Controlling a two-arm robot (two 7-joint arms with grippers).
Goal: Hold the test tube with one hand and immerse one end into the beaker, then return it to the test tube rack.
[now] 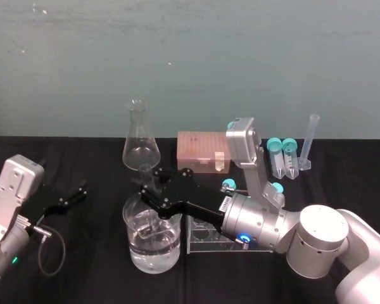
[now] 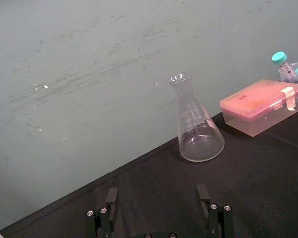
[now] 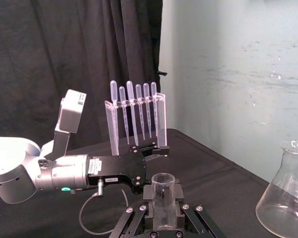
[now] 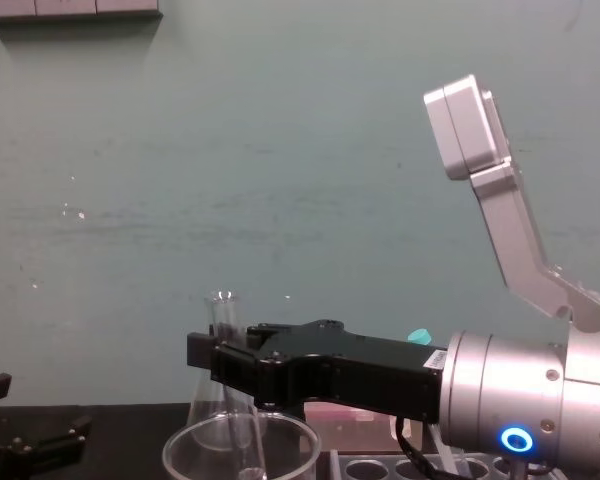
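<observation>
Reaching in from the lower right of the head view, the right gripper (image 1: 149,188) clamps the tube (image 1: 144,172) near its open top, keeping it upright so the rounded end dips into the beaker (image 1: 136,250) at centre. The tube stands inside the rim, apart from the wall. The rack (image 1: 202,240) lies just right, under the wrist, so the return looks short. At far left the left gripper (image 1: 76,193) rests idle, fingers wide.
</observation>
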